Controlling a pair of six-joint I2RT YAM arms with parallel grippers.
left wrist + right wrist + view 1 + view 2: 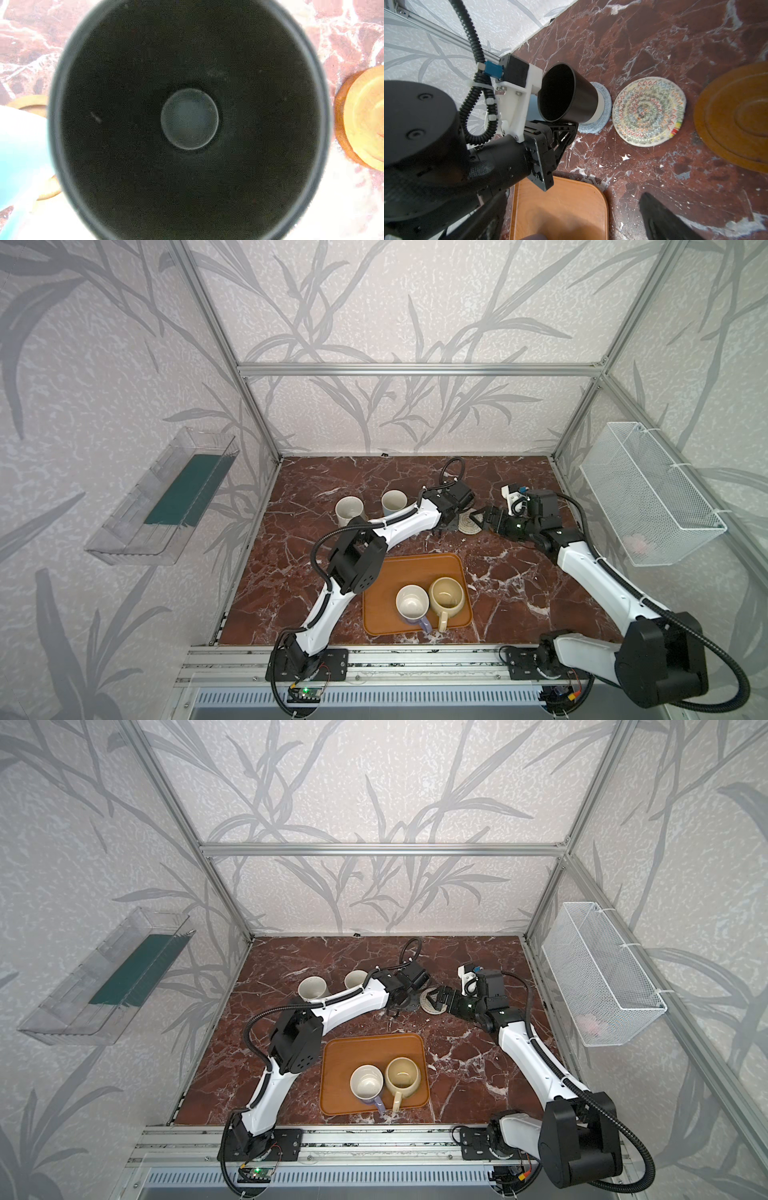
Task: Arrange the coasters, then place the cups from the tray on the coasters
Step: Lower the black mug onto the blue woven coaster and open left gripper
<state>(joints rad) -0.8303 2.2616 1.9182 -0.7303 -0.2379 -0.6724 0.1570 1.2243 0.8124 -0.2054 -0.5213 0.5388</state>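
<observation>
The black cup [566, 93] stands on the grey-blue coaster [604, 116]. My left gripper [560, 133] is shut against its side, and the handle is hidden. The left wrist view looks straight down into this cup [189, 118]. A cream woven coaster [649, 112] and a brown ringed coaster [733, 116] lie bare beside it. My right gripper [484, 520] hovers open over the cream coaster [467, 524]. The white cup [349, 510] and the light blue cup [394, 502] stand at the back left. The lavender cup [412, 602] and the cream-yellow cup [446, 593] sit on the tray [399, 568].
A white wire basket [652, 493] hangs on the right wall and a clear plastic bin [166, 497] on the left wall. The left arm [399, 522] stretches diagonally past the two back cups. A metal rail [415, 659] runs along the front edge.
</observation>
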